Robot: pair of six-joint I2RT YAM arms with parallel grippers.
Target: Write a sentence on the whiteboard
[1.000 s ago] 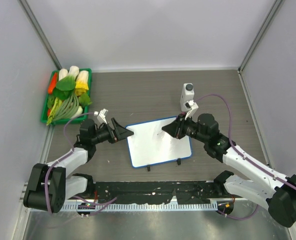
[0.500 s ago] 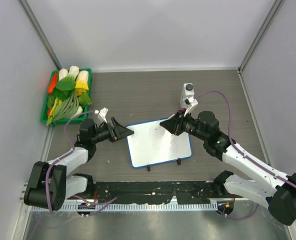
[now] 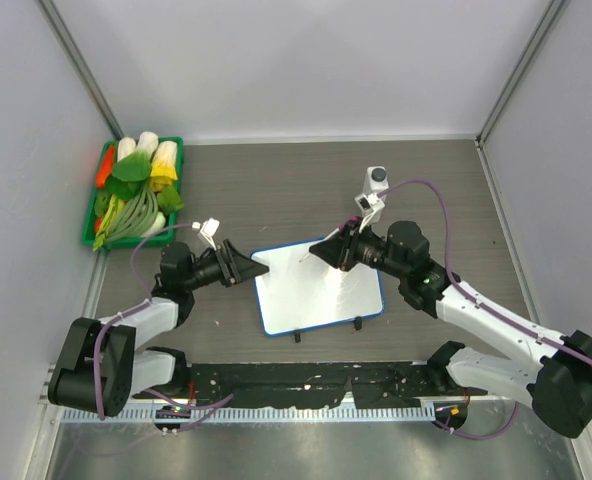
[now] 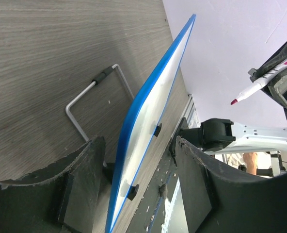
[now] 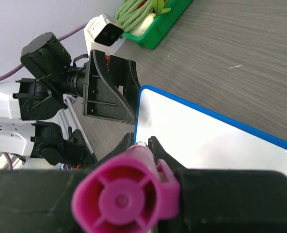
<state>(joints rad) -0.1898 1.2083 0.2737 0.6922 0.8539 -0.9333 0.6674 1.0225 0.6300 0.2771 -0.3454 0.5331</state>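
Note:
The whiteboard [image 3: 321, 290], white with a thin blue rim, stands tilted on its wire stand [image 4: 85, 104] at the table's middle. Its face is plain white; no sentence shows on it. My left gripper [image 3: 256, 266] is open, its jaws on either side of the board's upper left edge [image 4: 155, 107] without clamping it. My right gripper [image 3: 323, 252] is shut on a pink marker [image 5: 126, 199] and holds it just above the board's upper part [image 5: 221, 141]. The marker's tip [image 4: 234, 101] points left and is off the surface.
A green tray [image 3: 88, 238] of vegetables sits at the far left. A white bottle with a grey cap [image 3: 375, 185] stands behind the right gripper. Grey walls close in the table on three sides.
My right gripper has moved left and slightly further over the board with the marker. The left gripper has closed a little at the board's edge.

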